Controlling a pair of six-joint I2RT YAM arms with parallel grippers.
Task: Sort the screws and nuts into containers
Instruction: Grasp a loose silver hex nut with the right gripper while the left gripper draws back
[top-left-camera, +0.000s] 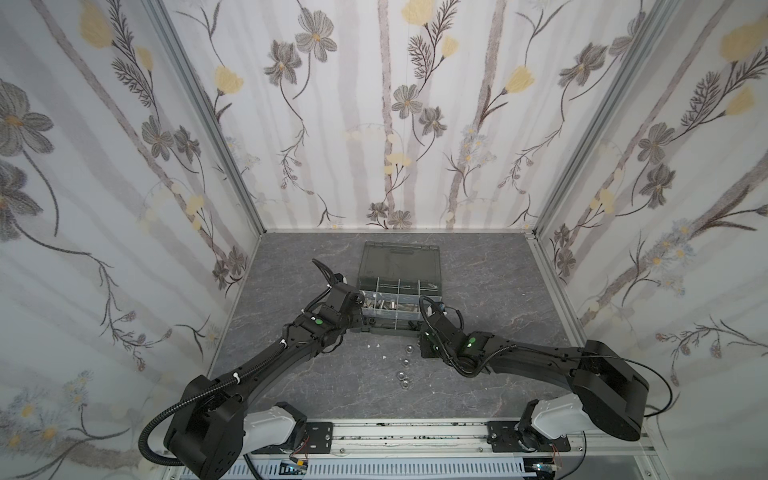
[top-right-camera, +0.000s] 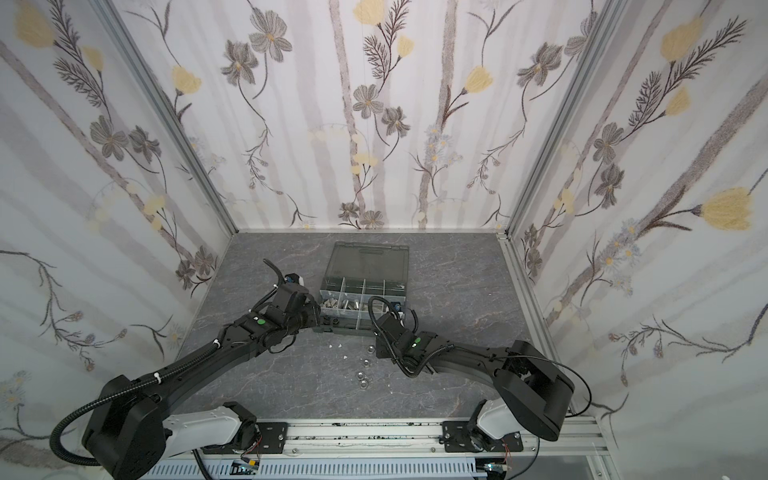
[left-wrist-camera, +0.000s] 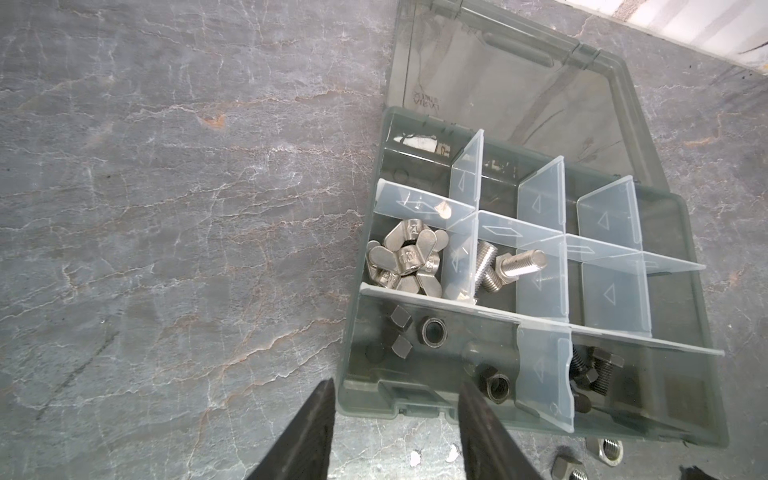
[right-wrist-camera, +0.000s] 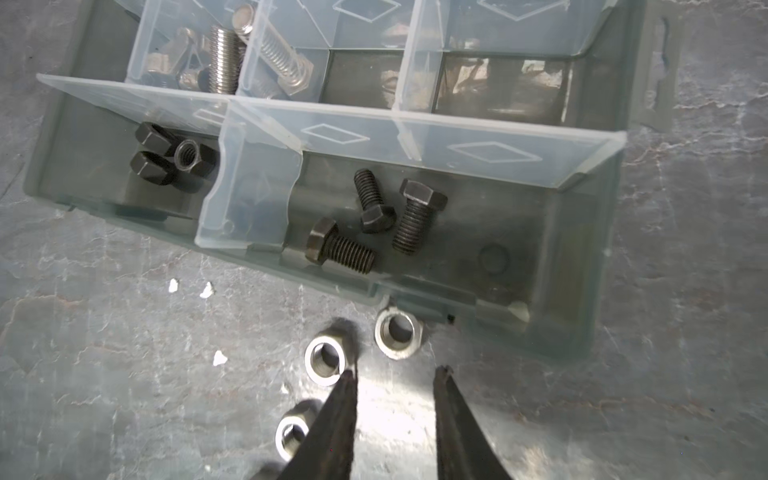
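Note:
The dark grey organiser case (top-left-camera: 376, 331) lies open in both top views, its containers split by pale dividers (left-wrist-camera: 540, 332). Black screws (right-wrist-camera: 338, 251) lie in the front right compartment and black nuts (right-wrist-camera: 193, 158) in the front left one. Silver screws (left-wrist-camera: 519, 264) and wing nuts (left-wrist-camera: 405, 257) fill the middle row. Several silver nuts (top-left-camera: 404, 363) lie loose on the table in front of the case. My right gripper (right-wrist-camera: 397, 370) is open and empty just above the table, one finger next to a silver nut (right-wrist-camera: 326, 360). My left gripper (left-wrist-camera: 397, 382) is open and empty at the case's front left corner.
The smoky lid (top-left-camera: 401, 262) lies flat behind the case. Small white flecks (top-left-camera: 374, 345) dot the slate table in front. Wallpapered walls close in three sides, and a metal rail (top-left-camera: 395, 432) runs along the near edge.

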